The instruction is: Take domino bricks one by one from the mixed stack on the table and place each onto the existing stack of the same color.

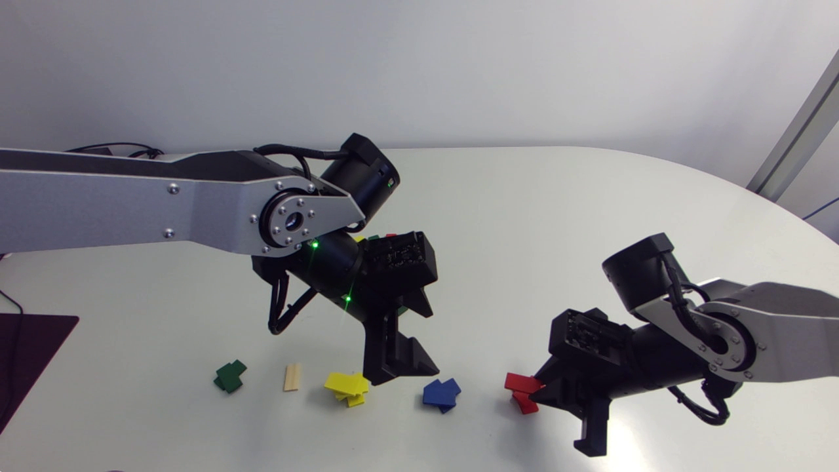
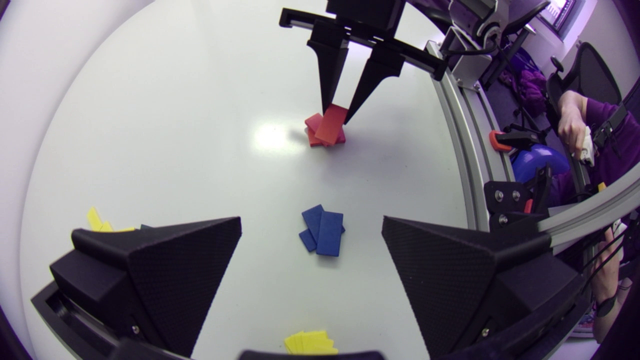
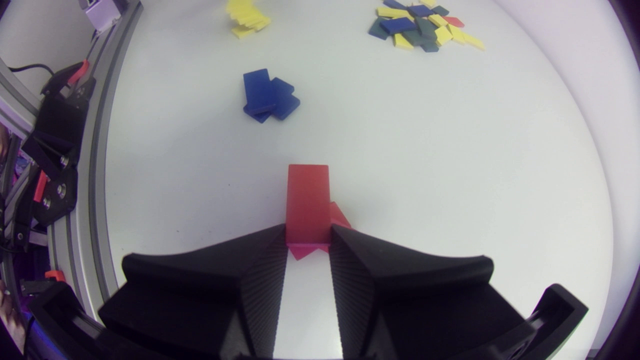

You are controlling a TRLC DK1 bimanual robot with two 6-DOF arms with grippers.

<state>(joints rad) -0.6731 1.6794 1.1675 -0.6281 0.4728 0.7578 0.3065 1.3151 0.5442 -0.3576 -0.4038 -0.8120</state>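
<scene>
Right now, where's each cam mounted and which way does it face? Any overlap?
Head: fixed above the table, looking down; left arm and right arm show at the sides.
Left wrist: on the left arm's last link, looking past the open left tool to the blue stack and the right tool.
Right wrist: on the right arm's last link, looking past the right tool, shut on a red brick, toward the mixed stack.
Shared: both wrist views show the blue stack and red brick.
</scene>
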